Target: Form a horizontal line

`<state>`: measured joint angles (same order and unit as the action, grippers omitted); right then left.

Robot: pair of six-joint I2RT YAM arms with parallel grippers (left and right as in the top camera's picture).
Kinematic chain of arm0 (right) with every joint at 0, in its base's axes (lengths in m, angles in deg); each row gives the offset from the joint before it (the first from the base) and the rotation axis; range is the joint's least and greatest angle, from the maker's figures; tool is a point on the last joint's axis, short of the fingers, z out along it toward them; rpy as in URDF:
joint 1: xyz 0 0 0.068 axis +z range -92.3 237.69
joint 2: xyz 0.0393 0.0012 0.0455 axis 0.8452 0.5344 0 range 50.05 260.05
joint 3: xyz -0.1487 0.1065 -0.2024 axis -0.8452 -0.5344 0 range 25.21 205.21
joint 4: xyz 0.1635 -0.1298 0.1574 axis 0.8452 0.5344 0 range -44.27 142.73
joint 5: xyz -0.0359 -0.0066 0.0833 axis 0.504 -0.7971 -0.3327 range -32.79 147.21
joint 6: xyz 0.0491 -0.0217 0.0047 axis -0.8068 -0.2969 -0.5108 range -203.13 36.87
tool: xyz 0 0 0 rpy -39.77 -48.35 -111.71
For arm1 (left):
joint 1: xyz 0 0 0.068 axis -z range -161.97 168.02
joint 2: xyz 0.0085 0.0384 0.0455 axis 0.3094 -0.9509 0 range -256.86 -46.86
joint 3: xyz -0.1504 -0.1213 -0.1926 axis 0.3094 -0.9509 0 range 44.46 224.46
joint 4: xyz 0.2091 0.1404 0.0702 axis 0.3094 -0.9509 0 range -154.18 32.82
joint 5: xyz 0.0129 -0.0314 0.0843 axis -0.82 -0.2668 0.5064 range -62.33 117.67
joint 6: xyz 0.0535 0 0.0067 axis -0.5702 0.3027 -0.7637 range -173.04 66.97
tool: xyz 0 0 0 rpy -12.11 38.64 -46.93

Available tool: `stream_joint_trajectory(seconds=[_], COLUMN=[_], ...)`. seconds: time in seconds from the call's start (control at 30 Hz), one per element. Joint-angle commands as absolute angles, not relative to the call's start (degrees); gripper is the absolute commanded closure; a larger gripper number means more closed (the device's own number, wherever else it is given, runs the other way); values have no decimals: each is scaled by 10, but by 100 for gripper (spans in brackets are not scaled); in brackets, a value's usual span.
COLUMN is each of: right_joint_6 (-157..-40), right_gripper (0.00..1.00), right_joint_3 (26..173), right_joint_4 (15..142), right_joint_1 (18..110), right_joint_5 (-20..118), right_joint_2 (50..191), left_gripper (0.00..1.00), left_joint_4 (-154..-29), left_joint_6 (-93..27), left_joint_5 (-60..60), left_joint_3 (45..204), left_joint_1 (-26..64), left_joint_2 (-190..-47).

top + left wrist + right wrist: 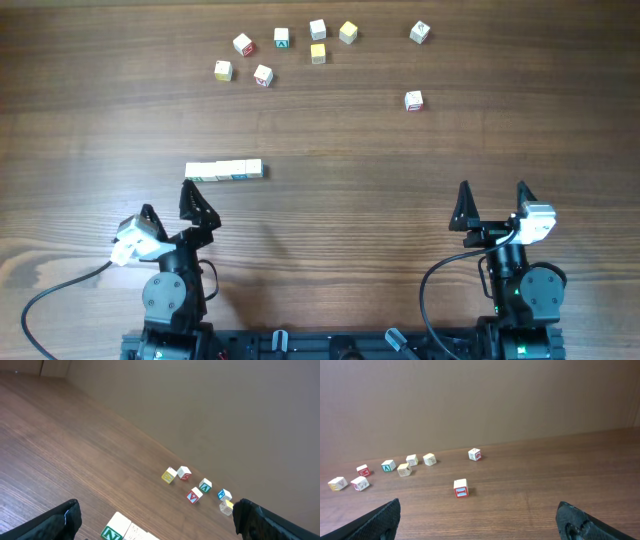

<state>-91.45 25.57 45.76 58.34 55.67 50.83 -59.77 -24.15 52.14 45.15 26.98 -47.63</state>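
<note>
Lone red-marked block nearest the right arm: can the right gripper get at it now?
Probably yes. The lone block sits apart from the other loose blocks, with only bare table between it and the right gripper, whose fingers are open. It lies ahead and slightly left.

The row of cubes [224, 170] lies flat on the table [330, 230], in its left half, and runs straight from left to right in the overhead view. The cubes are small and white, set edge to edge with no gaps showing. There look to be four or five, but the seams are too fine to count surely. Faint green and blue marks show on the side faces toward the robot. The left wrist view catches only one end of the row at its bottom edge, with a green letter N on the nearest face.
</note>
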Motion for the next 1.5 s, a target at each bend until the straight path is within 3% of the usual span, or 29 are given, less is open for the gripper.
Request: stream_joint_trajectory(seconds=[0.0, 0.87, 1.47], right_joint_6=[-923, -923, -923], right_gripper=[0, 0, 0], right_joint_3=[255, 255, 255], right_joint_4=[456, 456, 456], right_joint_1=[581, 581, 581], right_joint_5=[546, 546, 546], right_joint_2=[503, 503, 503], left_gripper=[0, 0, 0], left_joint_4=[-598, -599, -602], left_joint_6=[-274, -274, -424], left_joint_5=[537, 537, 449], left_joint_3=[448, 448, 448], left_joint_1=[273, 273, 273], left_joint_2=[-470, -470, -470])
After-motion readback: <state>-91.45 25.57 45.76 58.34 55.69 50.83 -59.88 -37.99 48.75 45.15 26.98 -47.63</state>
